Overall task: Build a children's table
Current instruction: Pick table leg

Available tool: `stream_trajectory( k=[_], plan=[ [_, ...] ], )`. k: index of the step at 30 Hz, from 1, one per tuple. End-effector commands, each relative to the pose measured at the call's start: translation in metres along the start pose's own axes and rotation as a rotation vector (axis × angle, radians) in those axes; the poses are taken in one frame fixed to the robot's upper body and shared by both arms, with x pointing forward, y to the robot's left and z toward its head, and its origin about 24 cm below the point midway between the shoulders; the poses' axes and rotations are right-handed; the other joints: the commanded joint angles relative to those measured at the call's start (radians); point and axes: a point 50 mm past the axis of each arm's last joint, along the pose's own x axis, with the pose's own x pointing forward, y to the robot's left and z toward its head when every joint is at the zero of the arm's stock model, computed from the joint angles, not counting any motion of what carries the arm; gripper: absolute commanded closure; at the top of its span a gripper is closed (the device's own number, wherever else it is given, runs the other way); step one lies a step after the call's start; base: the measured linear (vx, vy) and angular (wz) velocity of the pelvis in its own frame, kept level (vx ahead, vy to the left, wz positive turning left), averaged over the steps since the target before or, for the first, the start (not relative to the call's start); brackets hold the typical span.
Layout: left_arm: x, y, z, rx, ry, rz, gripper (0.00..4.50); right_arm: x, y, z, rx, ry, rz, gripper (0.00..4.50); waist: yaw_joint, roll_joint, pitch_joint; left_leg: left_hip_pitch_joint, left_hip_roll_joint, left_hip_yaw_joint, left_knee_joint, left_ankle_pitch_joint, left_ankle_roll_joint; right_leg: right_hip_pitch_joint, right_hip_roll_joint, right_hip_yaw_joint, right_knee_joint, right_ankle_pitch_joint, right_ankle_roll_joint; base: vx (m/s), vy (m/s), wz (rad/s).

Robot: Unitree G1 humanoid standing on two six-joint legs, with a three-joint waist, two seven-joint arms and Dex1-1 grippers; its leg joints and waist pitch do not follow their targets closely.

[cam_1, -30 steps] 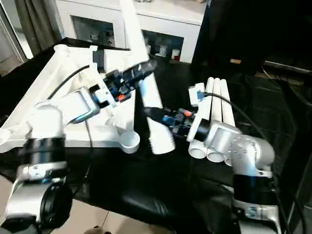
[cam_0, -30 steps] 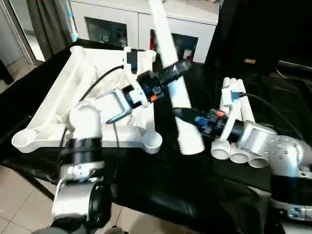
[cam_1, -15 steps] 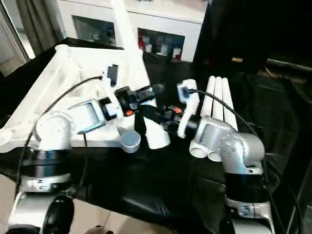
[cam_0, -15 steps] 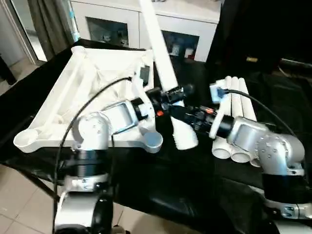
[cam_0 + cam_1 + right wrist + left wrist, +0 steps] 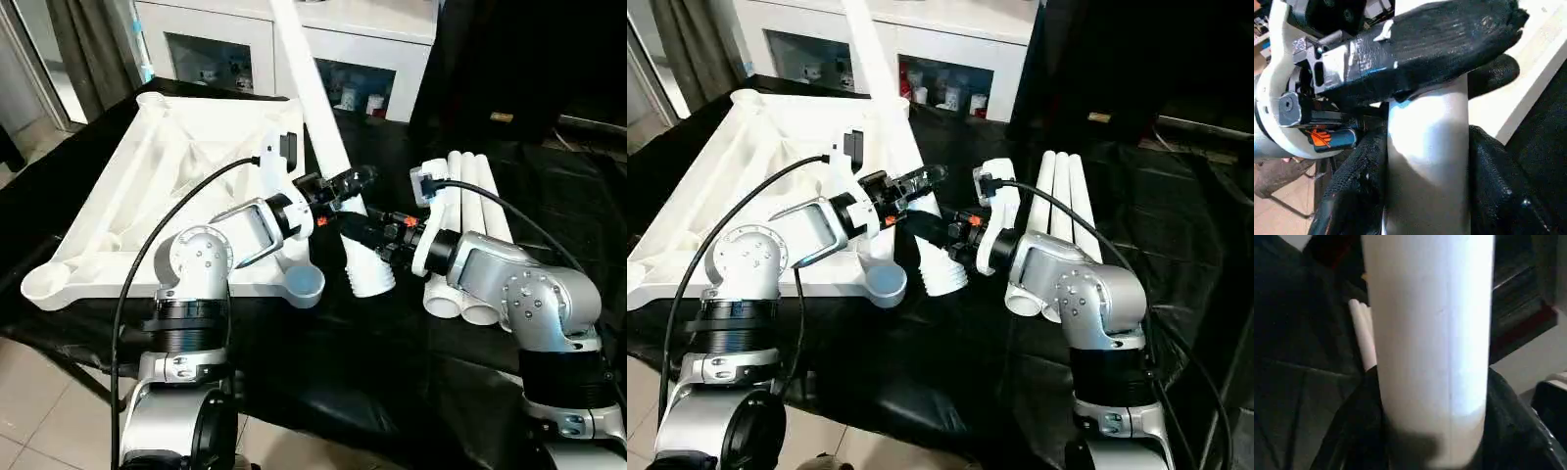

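The children's table lies in parts on a black-covered table. Its white tabletop [image 5: 147, 176] rests upside down at the left, ribs up, with a round corner socket [image 5: 306, 284] nearest me. One white leg [image 5: 318, 117] stands tilted in the air, wide end [image 5: 372, 279] low beside that socket. My right gripper [image 5: 367, 230] is shut on the leg [image 5: 1427, 161] near the wide end. Just above it, my left gripper [image 5: 348, 186] is shut on the same leg [image 5: 1430, 347], a black finger [image 5: 1364, 431] on each side. Three more legs [image 5: 470, 196] lie side by side at the right.
A white cabinet [image 5: 225, 49] with glass doors stands behind the table. Something dark and tall [image 5: 509, 69] rises at the back right. Tiled floor [image 5: 39, 392] shows past the table's near left edge.
My left gripper has come down the leg and closed on it just above the right gripper. The leg's wide end has moved a little toward the tabletop's near corner socket.
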Motion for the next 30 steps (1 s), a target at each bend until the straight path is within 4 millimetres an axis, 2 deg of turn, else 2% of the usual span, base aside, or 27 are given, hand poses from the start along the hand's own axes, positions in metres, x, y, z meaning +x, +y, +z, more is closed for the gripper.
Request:
stream_trajectory(
  k=[1, 7, 8, 10, 12, 17, 18, 21, 27, 28, 30],
  plan=[
    [-0.004, 0.004, 0.008, 0.073, -0.023, 0.053, 2.42, 0.003, 0.008, 0.009, -0.049, -0.018, 0.037, 2.63, 0.003, 0.002, -0.075, 0.006, 0.039, -0.013, -0.059, -0.027, 0.017, 0.07, -0.074, 0.05, -0.074, 0.034, -0.197, 0.0, 0.0, 0.0],
    [-0.005, 0.001, 0.01, 0.113, 0.005, 0.018, 2.52, 0.004, 0.008, 0.012, -0.101, -0.036, 0.029, 2.63, 0.0, 0.005, -0.075, 0.006, 0.038, -0.013, -0.059, -0.035, 0.007, 0.069, -0.073, 0.049, -0.074, 0.037, -0.2, 0.0, 0.0, 0.0],
    [-0.005, 0.0, 0.01, 0.122, 0.009, 0.006, 2.52, 0.004, 0.008, 0.013, -0.103, -0.046, 0.029, 2.28, 0.001, 0.007, -0.075, 0.007, 0.038, -0.013, -0.059, -0.038, 0.006, 0.069, -0.073, 0.049, -0.074, 0.038, -0.201, 0.0, 0.0, 0.0],
    [-0.006, -0.005, 0.011, 0.155, 0.017, -0.051, 2.53, 0.002, 0.008, 0.013, -0.067, -0.046, 0.052, 1.93, 0.001, 0.006, -0.076, 0.008, 0.039, -0.013, -0.06, -0.034, 0.009, 0.069, -0.072, 0.05, -0.072, 0.041, -0.2, 0.0, 0.0, 0.0],
    [-0.01, -0.014, 0.011, 0.213, 0.051, -0.183, 2.54, -0.003, 0.009, 0.013, -0.055, -0.04, 0.104, 1.77, 0.003, 0.007, -0.076, 0.009, 0.039, -0.014, -0.06, -0.031, 0.016, 0.069, -0.073, 0.049, -0.071, 0.05, -0.201, 0.0, 0.0, 0.0],
    [-0.017, -0.023, 0.012, 0.276, 0.116, -0.347, 2.55, -0.015, 0.007, 0.009, -0.057, 0.031, 0.169, 1.4, 0.003, 0.008, -0.075, 0.01, 0.04, -0.011, -0.059, -0.03, 0.015, 0.069, -0.072, 0.05, -0.068, 0.058, -0.21, 0.0, 0.0, 0.0],
    [-0.019, -0.025, 0.015, 0.289, 0.128, -0.401, 2.55, -0.019, 0.006, 0.009, -0.054, 0.051, 0.186, 1.4, 0.003, 0.005, -0.075, 0.008, 0.038, -0.011, -0.059, -0.033, 0.016, 0.071, -0.074, 0.05, -0.069, 0.049, -0.213, 0.0, 0.0, 0.0],
    [-0.022, -0.031, 0.018, 0.296, 0.138, -0.499, 2.55, -0.023, 0.006, 0.009, -0.045, 0.082, 0.227, 1.39, 0.003, 0.007, -0.074, 0.008, 0.039, -0.011, -0.059, -0.045, 0.015, 0.07, -0.075, 0.05, -0.071, 0.026, -0.216, 0.0, 0.0, 0.0],
    [-0.022, -0.048, 0.026, 0.241, 0.122, -0.646, 2.56, -0.021, 0.005, -0.001, -0.049, 0.185, 0.232, 1.39, 0.003, 0.007, -0.076, 0.006, 0.038, -0.011, -0.056, -0.03, 0.017, 0.072, -0.074, 0.049, -0.067, 0.058, -0.239, 0.0, 0.0, 0.0],
    [-0.022, -0.048, 0.026, 0.241, 0.12, -0.651, 2.57, -0.02, 0.005, -0.002, -0.05, 0.195, 0.236, 1.65, 0.002, 0.008, -0.075, 0.005, 0.037, -0.011, -0.056, -0.033, 0.017, 0.073, -0.074, 0.048, -0.068, 0.049, -0.24, 0.0, 0.0, 0.0],
    [-0.021, -0.047, 0.027, 0.239, 0.12, -0.652, 2.57, -0.019, 0.005, -0.004, -0.029, 0.203, 0.235, 1.74, 0.002, 0.007, -0.076, 0.007, 0.037, -0.011, -0.056, -0.036, 0.016, 0.073, -0.072, 0.049, -0.07, 0.039, -0.237, 0.0, 0.0, 0.0]
  ],
)
